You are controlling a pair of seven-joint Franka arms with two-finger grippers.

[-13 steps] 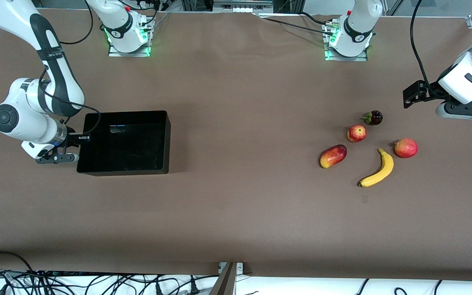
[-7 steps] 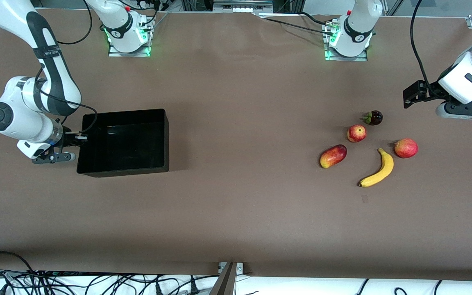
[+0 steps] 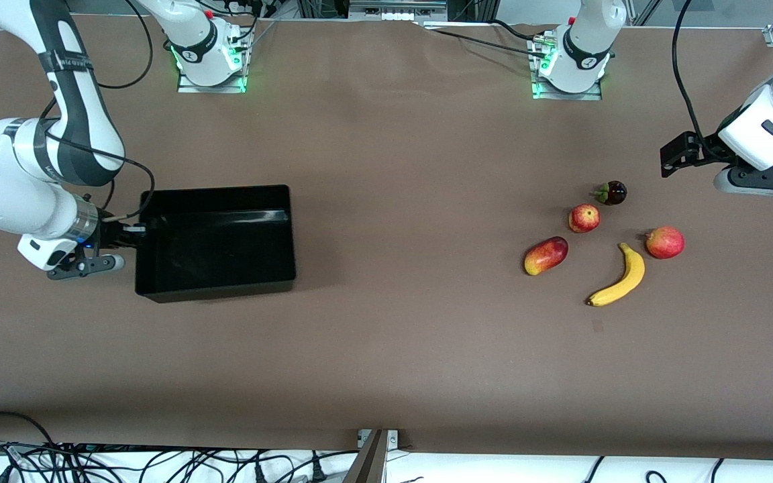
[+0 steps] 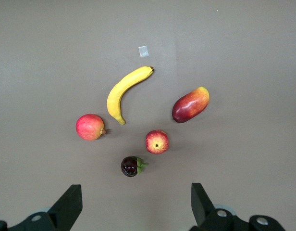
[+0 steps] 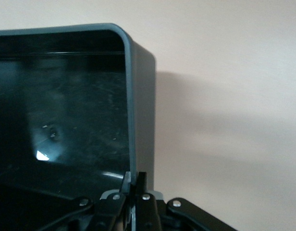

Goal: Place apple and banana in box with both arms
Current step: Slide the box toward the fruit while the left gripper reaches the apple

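The black box (image 3: 215, 241) is held up off the table at the right arm's end of the table, empty. My right gripper (image 3: 137, 229) is shut on the box's end wall (image 5: 131, 125), one finger inside and one outside. The apple (image 3: 584, 218) and the banana (image 3: 618, 276) lie at the left arm's end; both also show in the left wrist view, the apple (image 4: 157, 141) and the banana (image 4: 125, 91). My left gripper (image 4: 133, 209) is open and empty, high over the table past the fruits, by the table's end (image 3: 675, 157).
Beside the apple lie a red-yellow mango-shaped fruit (image 3: 545, 255), an evenly red round fruit (image 3: 665, 242) and a small dark purple fruit (image 3: 611, 193). A small pale tape mark (image 4: 143, 51) is on the cloth near the banana.
My right gripper has lifted the box: it rose off the table, shifted toward the table's middle, and turned slightly. The left arm and the fruits have not moved.
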